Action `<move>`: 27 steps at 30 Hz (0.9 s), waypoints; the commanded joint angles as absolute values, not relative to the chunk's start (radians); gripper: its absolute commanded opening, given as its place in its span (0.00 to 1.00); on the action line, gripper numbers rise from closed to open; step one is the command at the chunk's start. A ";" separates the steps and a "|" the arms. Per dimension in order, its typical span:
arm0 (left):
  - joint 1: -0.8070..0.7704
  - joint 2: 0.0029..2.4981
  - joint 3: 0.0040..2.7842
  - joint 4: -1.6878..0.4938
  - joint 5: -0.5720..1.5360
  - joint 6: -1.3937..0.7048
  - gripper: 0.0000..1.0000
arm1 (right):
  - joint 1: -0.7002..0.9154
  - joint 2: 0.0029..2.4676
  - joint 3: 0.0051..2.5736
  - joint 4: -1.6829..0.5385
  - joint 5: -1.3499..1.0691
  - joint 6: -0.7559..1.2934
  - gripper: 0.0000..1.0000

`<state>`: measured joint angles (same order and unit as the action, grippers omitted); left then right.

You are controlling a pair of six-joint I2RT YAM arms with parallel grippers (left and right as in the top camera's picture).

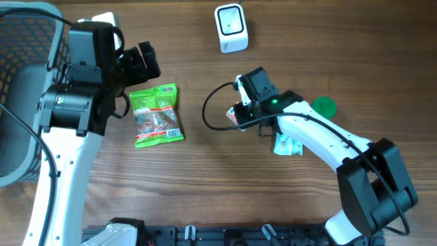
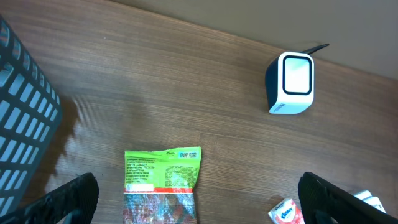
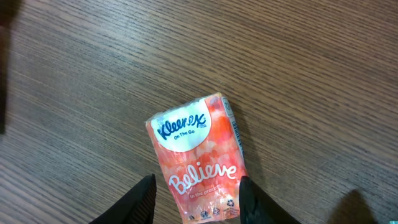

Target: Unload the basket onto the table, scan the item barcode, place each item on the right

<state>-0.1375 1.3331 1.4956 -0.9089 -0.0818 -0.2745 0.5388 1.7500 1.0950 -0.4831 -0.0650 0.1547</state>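
Item under task: soft orange-pink plastic-wrapped pocket tissue pack, flat on the brown wood-grain bench, printed logo face up, lying askew to the fingers, well apart from the white box-shaped barcode scanner at the far edge. Right hand: parted, straddling the near end of the pack, not clamped on it; bare wood visible beside one finger, the other just beside or touching the wrap, cannot tell which. Left hand: spread wide, grasping nothing, poised above the green foil snack packet. Risks, as judged: a grip on one end only of a squashy, slippery wrap, likely to pivot or slide once lifted; skewed lie against the fingers, likely to twist the pack on closing; wrong face offered to the scanner window, giving no read; long carry across the bench, with room for a drop. Not made out: barcode itself, absent from the upper face, presumably underneath or on a side panel; fine print along one edge too small to read; near end of the pack cut off by the right-wrist view; right hand and pack largely masked by the arm from overhead; a teal-and-white packet half hidden beneath the right arm; round green lid beside it, purpose unclear.
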 commanded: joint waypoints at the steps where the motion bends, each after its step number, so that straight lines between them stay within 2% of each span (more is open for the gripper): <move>1: -0.139 1.332 1.500 -0.907 -0.091 -0.262 1.00 | 0.543 1.761 1.086 -0.465 -0.023 0.076 0.45; 4: -0.139 1.332 1.500 -0.907 -0.091 -0.262 1.00 | 0.515 1.761 1.086 -0.456 -0.011 0.075 0.40; 9: -0.139 1.332 1.500 -0.907 -0.091 -0.262 1.00 | 0.461 1.761 1.086 -0.460 -0.162 0.019 0.40; 19: -0.139 1.332 1.500 -0.907 -0.091 -0.262 1.00 | 0.460 1.766 1.086 -0.441 -0.118 0.029 0.37; 23: -0.139 1.332 1.500 -0.907 -0.091 -0.262 1.00 | 0.462 1.787 1.085 -0.443 -0.220 0.026 0.31; 27: -0.139 1.332 1.500 -0.907 -0.091 -0.262 1.00 | 0.521 1.792 1.085 -0.440 -0.237 0.027 0.32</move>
<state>-0.1375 1.3331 1.4956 -0.9089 -0.0818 -0.2745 0.4725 1.7702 1.0943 -0.4480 -0.1928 0.0353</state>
